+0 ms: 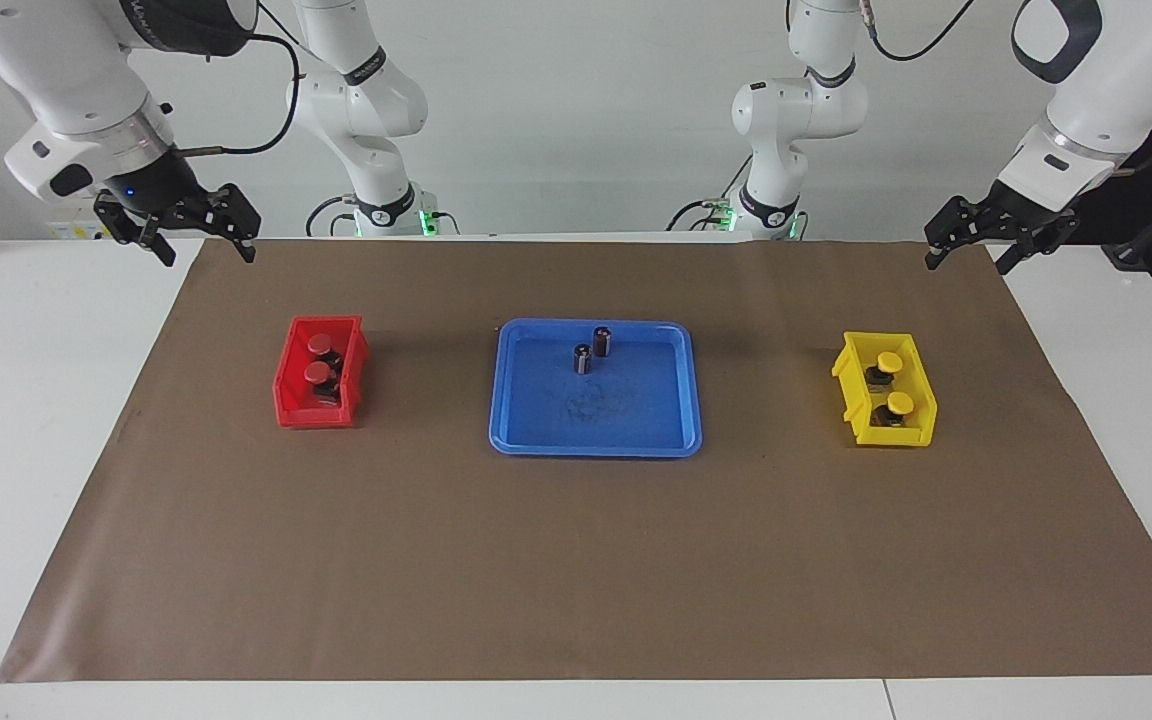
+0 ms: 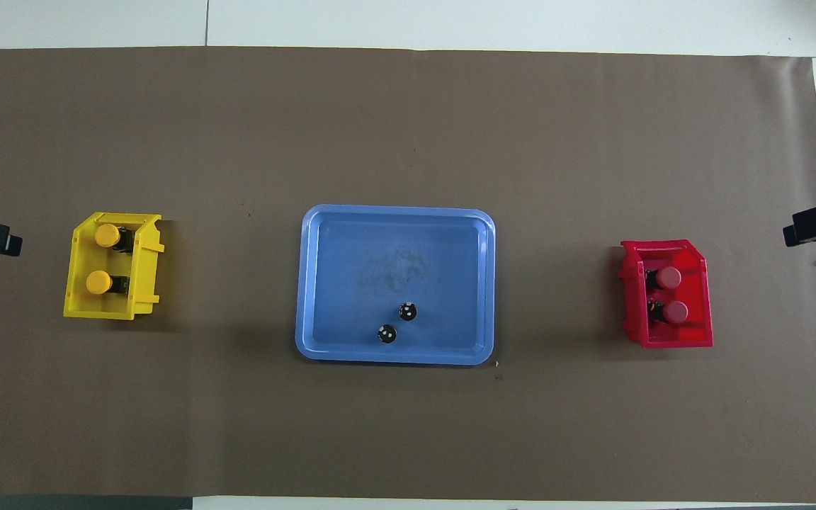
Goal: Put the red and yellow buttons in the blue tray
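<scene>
the counter [image 1: 26,420] is carrying a wide brown mat [image 1: 576,560], and everything is sitting on that mat in one row. the blue tray [image 1: 636,435] is lying in the middle, probably so that both arms can be reaching it equally. the red bin [image 1: 288,385] is standing toward the right arm's end and the yellow bin [image 1: 921,385] toward the left arm's end, each well apart from the tray. the two red buttons [image 1: 319,345] are sitting inside the red bin and the two yellow buttons [image 1: 890,362] inside the yellow bin, so none is lying in the tray yet.

the right gripper [image 1: 198,238] is hanging over the mat's edge near the red bin, its jaws spread and holding nothing. the left gripper [image 1: 971,250] is waiting over the edge near the yellow bin, jaws likewise spread and empty.

two dark cylinders [image 1: 604,342] are standing upright in the tray's part nearest the robots, close together; a button set down there could be knocking them. the deep bin walls are likely crowding any grasp.
</scene>
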Controlling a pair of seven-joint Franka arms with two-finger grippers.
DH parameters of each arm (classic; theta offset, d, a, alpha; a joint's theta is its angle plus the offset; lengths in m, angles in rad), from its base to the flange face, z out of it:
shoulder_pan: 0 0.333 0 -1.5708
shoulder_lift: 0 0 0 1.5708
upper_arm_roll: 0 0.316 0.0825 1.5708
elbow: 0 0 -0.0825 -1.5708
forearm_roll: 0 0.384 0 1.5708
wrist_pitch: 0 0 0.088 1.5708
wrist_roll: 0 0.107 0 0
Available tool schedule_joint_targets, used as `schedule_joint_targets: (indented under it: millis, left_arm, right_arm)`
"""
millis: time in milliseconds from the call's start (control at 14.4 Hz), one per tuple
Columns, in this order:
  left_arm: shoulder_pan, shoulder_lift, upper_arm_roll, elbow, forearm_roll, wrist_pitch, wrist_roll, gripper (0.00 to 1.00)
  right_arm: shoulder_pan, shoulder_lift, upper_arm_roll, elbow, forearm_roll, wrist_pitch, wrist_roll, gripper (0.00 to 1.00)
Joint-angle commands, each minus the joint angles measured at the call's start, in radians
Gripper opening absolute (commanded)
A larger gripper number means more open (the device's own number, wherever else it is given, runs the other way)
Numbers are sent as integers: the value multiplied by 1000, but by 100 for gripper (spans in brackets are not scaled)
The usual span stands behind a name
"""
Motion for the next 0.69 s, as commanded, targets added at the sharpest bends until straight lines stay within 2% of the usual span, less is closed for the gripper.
schedule_joint_targets:
  millis: [0, 625]
  left_arm:
    - [4, -1, -1, 4, 19, 10, 13, 100]
    - [5, -6, 2, -5, 18, 8, 1, 100]
  right_arm:
    - [-11, -11, 9, -6, -1, -10, 11, 100]
    - [-10, -19, 12, -25, 12, -2, -1, 100]
